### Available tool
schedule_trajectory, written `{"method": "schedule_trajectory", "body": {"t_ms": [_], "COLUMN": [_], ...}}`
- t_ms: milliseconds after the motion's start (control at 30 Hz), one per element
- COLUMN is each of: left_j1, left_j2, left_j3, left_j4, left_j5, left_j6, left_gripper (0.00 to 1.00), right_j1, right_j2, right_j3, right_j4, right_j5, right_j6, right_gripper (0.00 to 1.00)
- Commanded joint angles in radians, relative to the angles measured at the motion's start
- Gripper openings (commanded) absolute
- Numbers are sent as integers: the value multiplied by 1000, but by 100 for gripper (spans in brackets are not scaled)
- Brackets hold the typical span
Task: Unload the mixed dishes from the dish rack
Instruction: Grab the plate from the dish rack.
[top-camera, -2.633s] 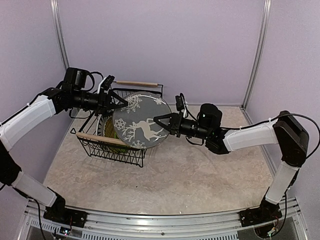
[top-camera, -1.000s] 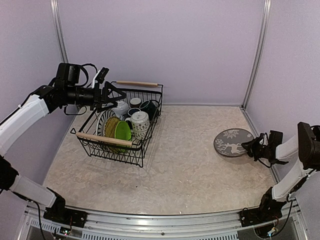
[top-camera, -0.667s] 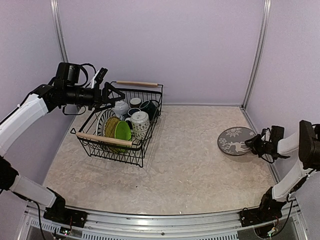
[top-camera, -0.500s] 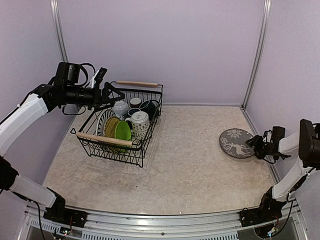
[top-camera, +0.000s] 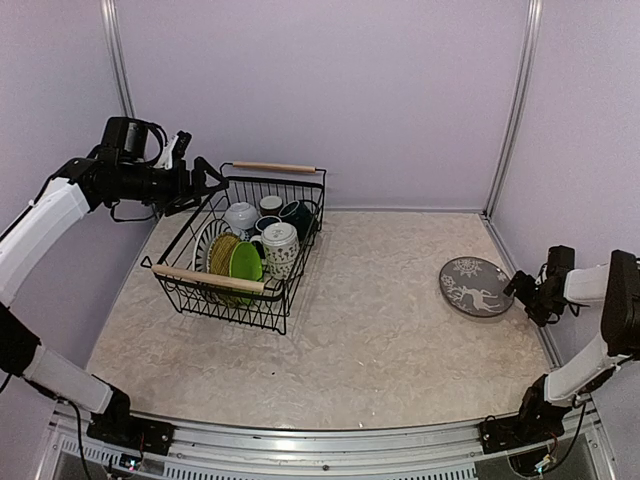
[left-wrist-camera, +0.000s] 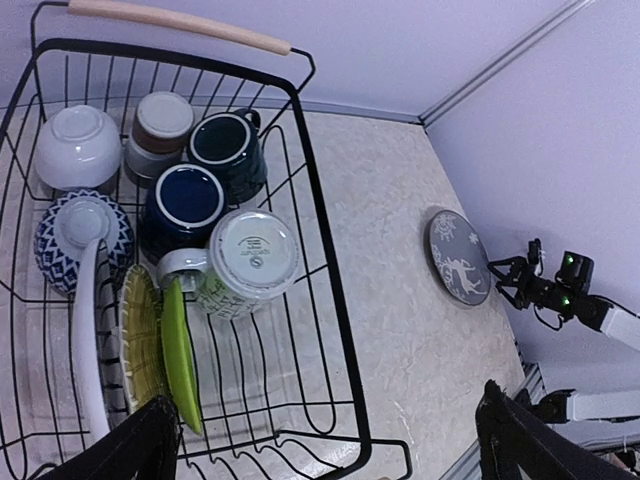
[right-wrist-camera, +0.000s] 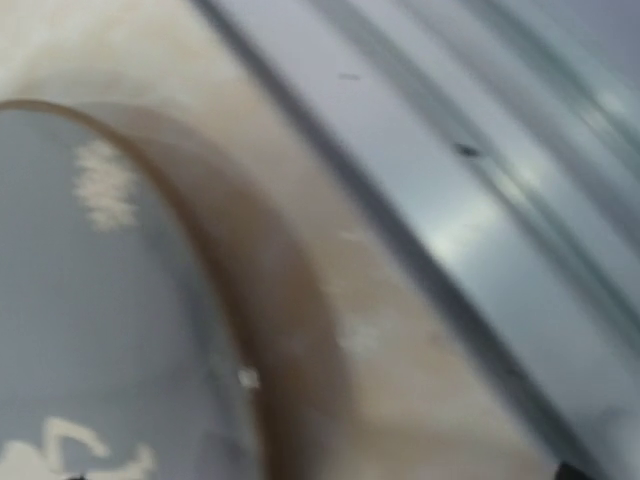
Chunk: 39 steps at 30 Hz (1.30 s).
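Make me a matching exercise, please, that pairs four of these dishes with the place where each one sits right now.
Things
1. grey reindeer plate
2. lime green plate
3. patterned white mug
4. plain white bowl

Places
a. far left corner of the dish rack, foot up
b. flat on the table, outside the rack
c. mid-rack, printed base up
d. on edge, by the near wooden handle

Pairs: 1-b, 2-d, 3-c, 4-a

Overhead wide; left wrist above dish rack (left-wrist-camera: 180, 24); all share grey plate (top-camera: 476, 286).
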Motion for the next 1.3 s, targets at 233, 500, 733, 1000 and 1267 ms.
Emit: {"method": "schedule_trajectory", "body": {"t_ms": [233,500,733,1000,1267], "left_j1": [48,35,-5,-28,-44], "left_j2": [207,272,338,392,440], "left_j3": [156,167,177,185,195], "left_j4": [-263,-289,-318,-333,-348], "left_j5": [-309,-437,-527,-595,-606], "left_j6": [71,99,127,145,154], "left_gripper": [93,77,60,42,29], "right_j1": [0,99,243,408,490], "right_j2": [-189,-276,-328,-363,-370], "right_j3": [-17,8,42,86,88], "right_j4": [-178,-232,-216,-189,-134], "right_j5": [179,152,157,183,203], "right_j6": [-60,-90,-62,-40,-22], "right_gripper": [100,98,98,98,98]}}
